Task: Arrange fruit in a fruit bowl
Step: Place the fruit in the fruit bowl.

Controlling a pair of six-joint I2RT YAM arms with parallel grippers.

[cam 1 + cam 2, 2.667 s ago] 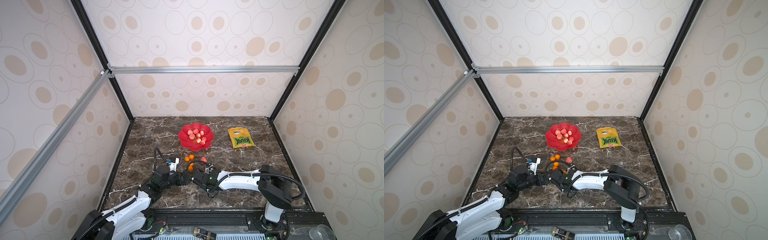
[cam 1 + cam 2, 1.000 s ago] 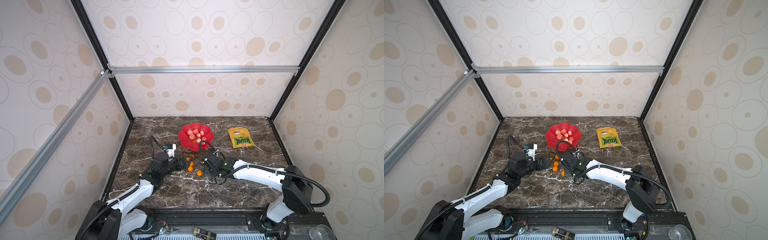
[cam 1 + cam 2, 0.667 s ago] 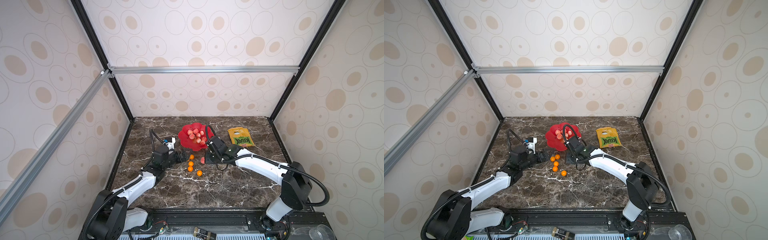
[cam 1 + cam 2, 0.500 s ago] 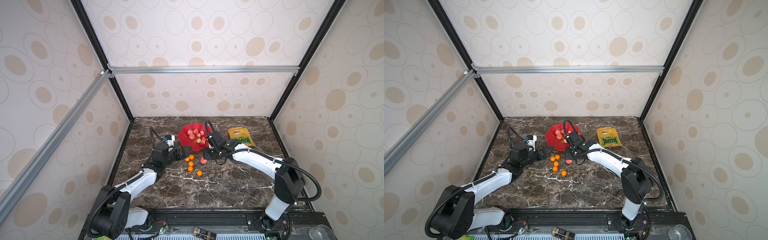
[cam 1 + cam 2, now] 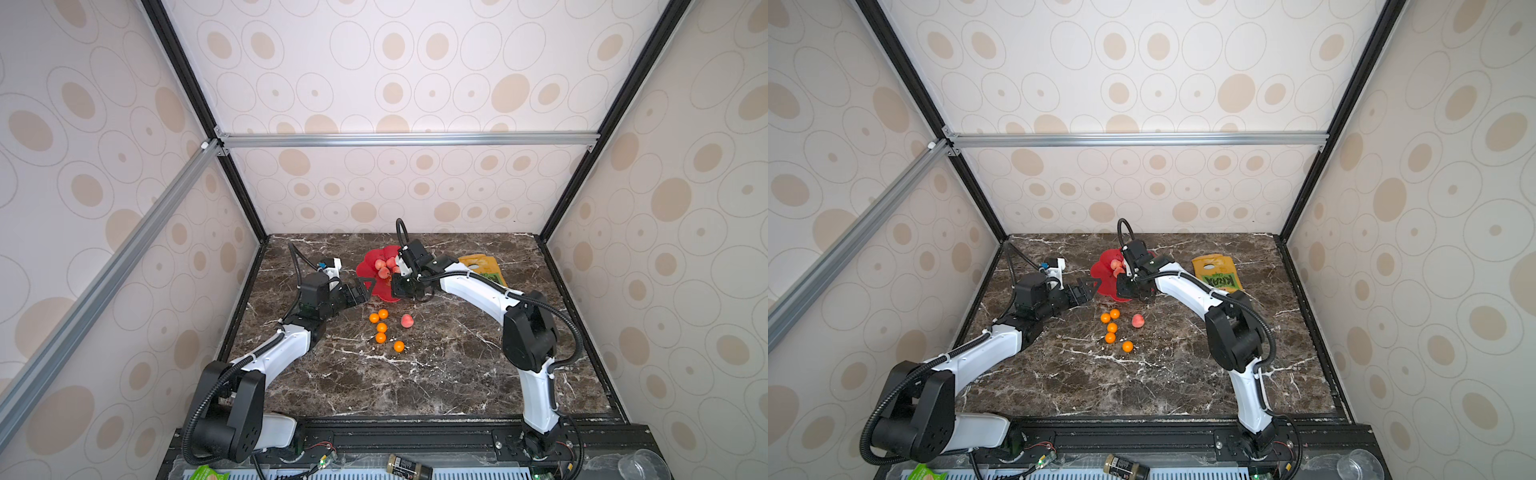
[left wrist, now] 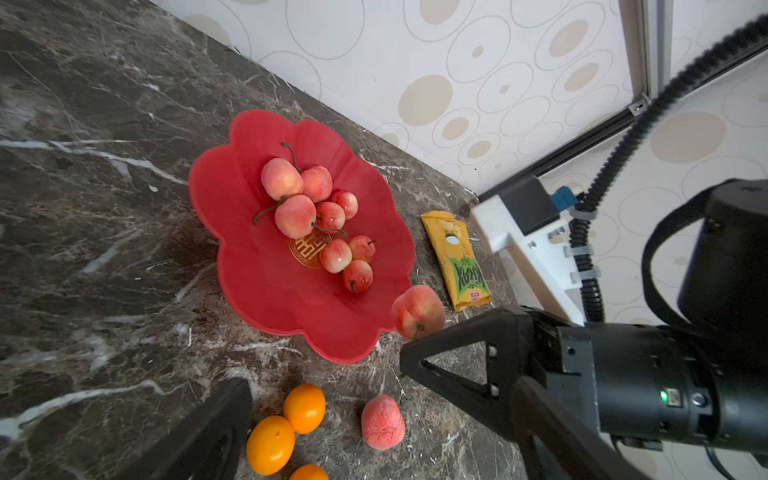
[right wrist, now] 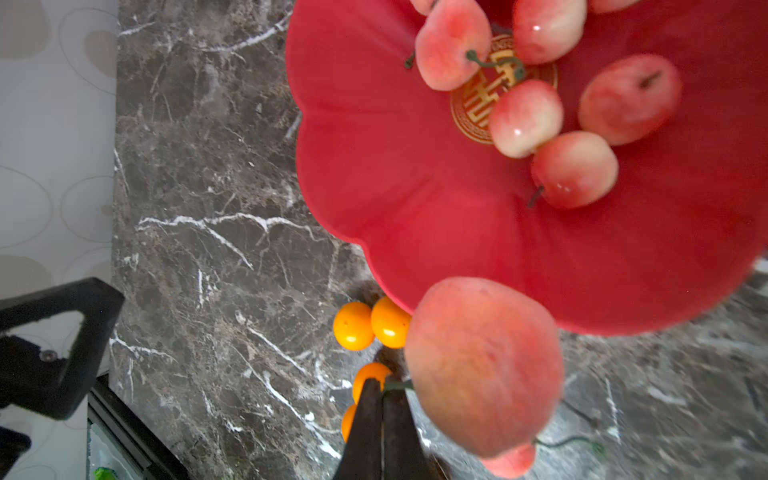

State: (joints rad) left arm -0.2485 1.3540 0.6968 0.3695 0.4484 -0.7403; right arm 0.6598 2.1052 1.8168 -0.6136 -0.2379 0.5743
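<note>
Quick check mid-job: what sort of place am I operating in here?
Most likely a purpose-built robot test cell, not a real kitchen. Spotted wallpaper panels box in a marble-look tabletop, an aluminium bar braces the frame, and a black mounting rail runs along the front edge.

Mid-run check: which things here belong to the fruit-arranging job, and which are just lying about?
Job: fruit bowl; peaches in it; held peach, stem pinched in the right gripper; loose peach and five orange fruits on the marble table.
Lying about: snack bag beside the bowl; dark jar, clear cup off its front edge.
</note>
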